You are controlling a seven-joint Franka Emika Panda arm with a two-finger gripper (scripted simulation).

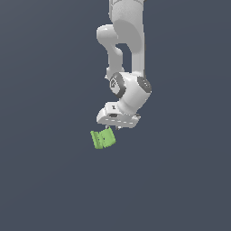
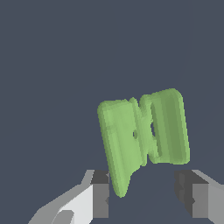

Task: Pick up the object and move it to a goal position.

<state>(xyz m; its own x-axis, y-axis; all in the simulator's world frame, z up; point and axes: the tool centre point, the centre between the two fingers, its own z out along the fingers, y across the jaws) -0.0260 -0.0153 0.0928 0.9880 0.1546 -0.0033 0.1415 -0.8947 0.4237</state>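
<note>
The object [image 1: 103,138] is a small lime-green blocky piece with grooved faces, lying on the dark grey floor. My gripper [image 1: 114,128] hangs just above it, slightly toward the exterior view's right. In the wrist view the object [image 2: 140,135] fills the middle, made of two ridged lobes joined by a narrow neck. My gripper [image 2: 146,197] is open, with both dark finger pads [image 2: 100,197] spread wide. One end of the object overlaps the inner edge of one finger. Nothing is held. No goal marker shows in either view.
The dark grey floor [image 1: 180,180] is plain and uniform all around. The white arm [image 1: 128,40] rises from the gripper toward the top of the exterior view.
</note>
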